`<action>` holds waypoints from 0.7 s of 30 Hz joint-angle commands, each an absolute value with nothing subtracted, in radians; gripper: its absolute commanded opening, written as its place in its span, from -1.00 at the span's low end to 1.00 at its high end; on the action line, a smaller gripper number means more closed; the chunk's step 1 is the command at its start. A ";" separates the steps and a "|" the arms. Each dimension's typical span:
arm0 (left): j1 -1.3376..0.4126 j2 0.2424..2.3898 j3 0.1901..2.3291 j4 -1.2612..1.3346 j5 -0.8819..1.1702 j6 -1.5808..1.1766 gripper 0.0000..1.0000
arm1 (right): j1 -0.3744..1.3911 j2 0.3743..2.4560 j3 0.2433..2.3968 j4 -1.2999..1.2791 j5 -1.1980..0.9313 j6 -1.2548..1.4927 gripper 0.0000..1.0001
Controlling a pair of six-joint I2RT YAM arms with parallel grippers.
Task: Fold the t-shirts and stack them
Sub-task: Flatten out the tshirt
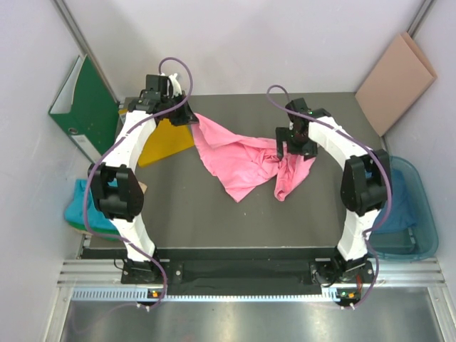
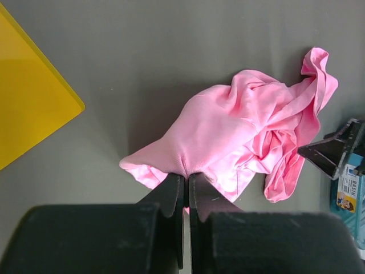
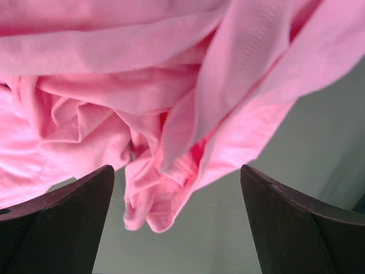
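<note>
A bright pink t-shirt [image 1: 246, 158] lies crumpled across the middle of the grey table. My left gripper [image 1: 191, 117] is shut on its far-left edge [image 2: 188, 165]; the cloth bunches at the fingertips. My right gripper [image 1: 296, 148] hovers over the shirt's right end with jaws wide open; a hanging fold of pink cloth [image 3: 171, 171] lies between them, untouched. A teal shirt [image 1: 82, 210] lies off the table's left edge. A dark blue and teal shirt [image 1: 399, 206] lies in the bin at right.
A flat yellow square sheet [image 1: 165, 142] lies at the table's far left, also in the left wrist view [image 2: 28, 97]. A green binder [image 1: 89, 107] leans on the left wall. A brown board [image 1: 395, 82] leans at far right. A clear blue bin [image 1: 420, 214] stands right.
</note>
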State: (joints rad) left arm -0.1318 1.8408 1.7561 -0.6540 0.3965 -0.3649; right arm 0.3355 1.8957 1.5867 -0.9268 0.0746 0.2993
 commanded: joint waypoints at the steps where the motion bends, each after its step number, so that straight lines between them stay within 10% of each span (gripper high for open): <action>1: -0.130 1.790 1.776 -0.609 0.417 -0.359 -1.00 | 0.362 1.950 1.629 -0.891 0.080 0.318 0.80; 21: -0.130 1.795 1.752 -0.606 0.442 -0.357 -1.00 | 0.370 1.944 1.629 -0.870 0.236 0.371 0.77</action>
